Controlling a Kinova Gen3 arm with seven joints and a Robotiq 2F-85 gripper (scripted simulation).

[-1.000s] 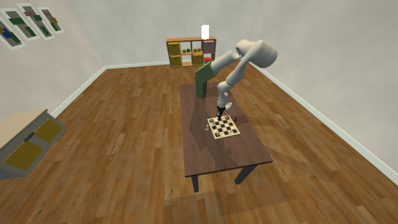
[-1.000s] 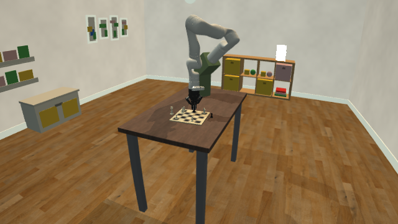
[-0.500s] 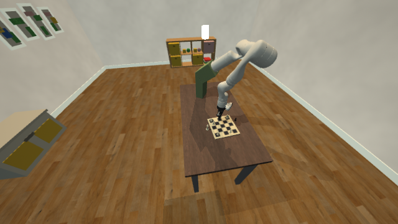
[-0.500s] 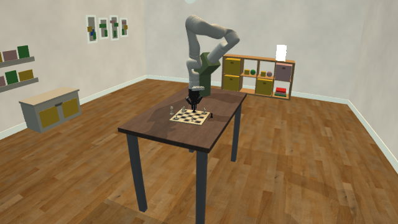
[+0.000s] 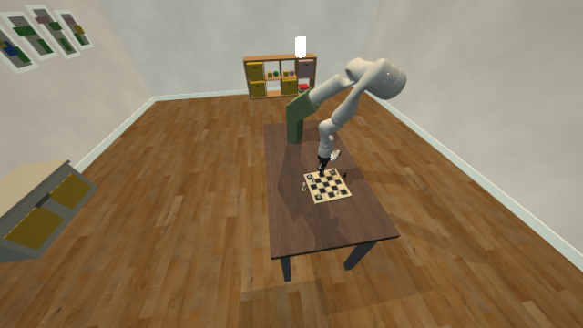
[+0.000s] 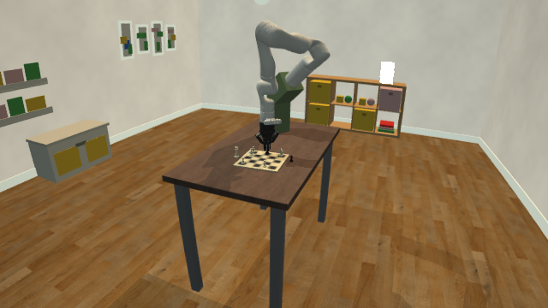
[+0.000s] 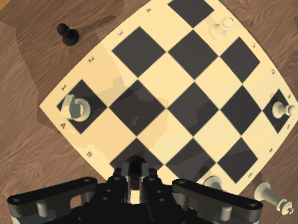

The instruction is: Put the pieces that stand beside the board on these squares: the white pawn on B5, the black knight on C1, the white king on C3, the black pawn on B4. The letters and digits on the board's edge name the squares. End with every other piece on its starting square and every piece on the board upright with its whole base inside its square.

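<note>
Your tool (image 7: pixel 136 192) is clamped on a dark piece (image 6: pixel 267 150), probably the black knight, held upright just above the far edge of the board (image 7: pixel 113 78). The piece hangs straight below the fingers, so what matters is which square lies under it; the edge letters are legible in the wrist view. The black pawn (image 7: pixel 67 32) stands on the desk (image 7: pixel 40 3) beside the board's far corner.

Board (image 7: pixel 164 117) centre free; pieces at corners, black pawn (image 7: pixel 67 32) off-board.
</note>
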